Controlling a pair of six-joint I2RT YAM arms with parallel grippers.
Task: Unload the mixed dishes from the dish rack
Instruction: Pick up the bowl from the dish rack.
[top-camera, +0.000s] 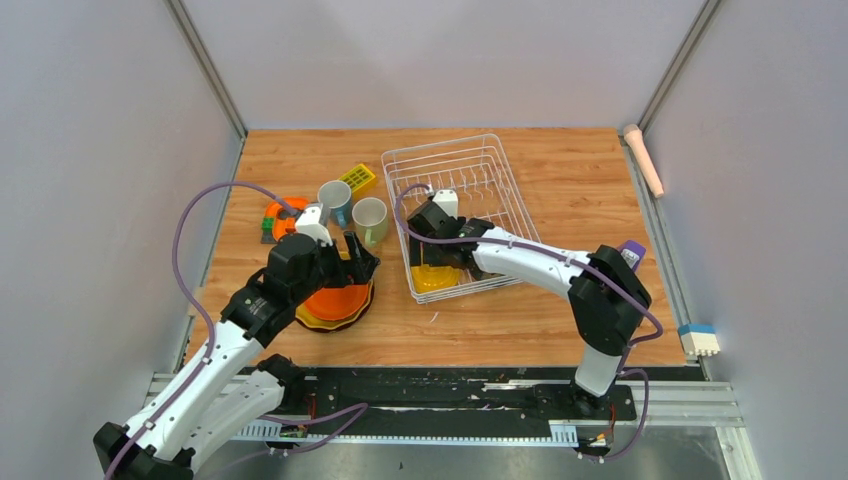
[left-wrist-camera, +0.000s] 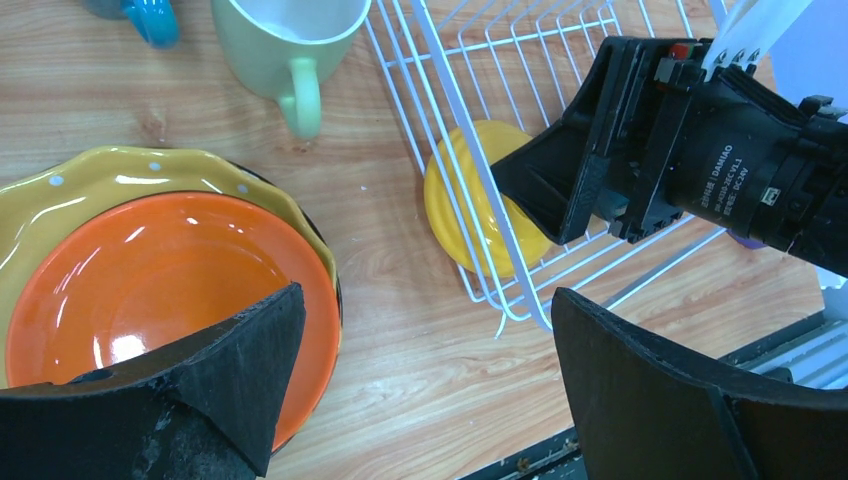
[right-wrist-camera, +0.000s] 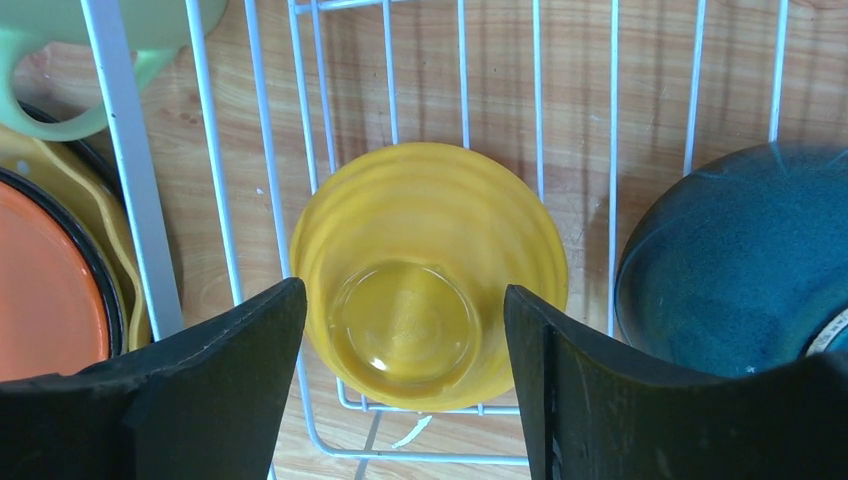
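Note:
The white wire dish rack (top-camera: 436, 145) holds a yellow bowl (top-camera: 436, 278) in its near left corner and a dark bowl (right-wrist-camera: 740, 260) beside it. My right gripper (right-wrist-camera: 405, 300) is open and hangs just above the yellow bowl (right-wrist-camera: 430, 270), one finger on each side of it, not touching. Left of the rack, an orange plate (top-camera: 335, 300) lies on a yellow plate and a dark one. My left gripper (left-wrist-camera: 425, 320) is open and empty over the stack's right edge. A blue mug (top-camera: 335, 200) and a pale green mug (top-camera: 370, 220) stand behind the plates.
A yellow studded brick (top-camera: 357, 178) and an orange round gadget (top-camera: 283, 215) lie at the back left. A pink bar (top-camera: 643, 158) lies along the right wall. My right arm (left-wrist-camera: 700, 150) reaches over the rack. Walls enclose three sides.

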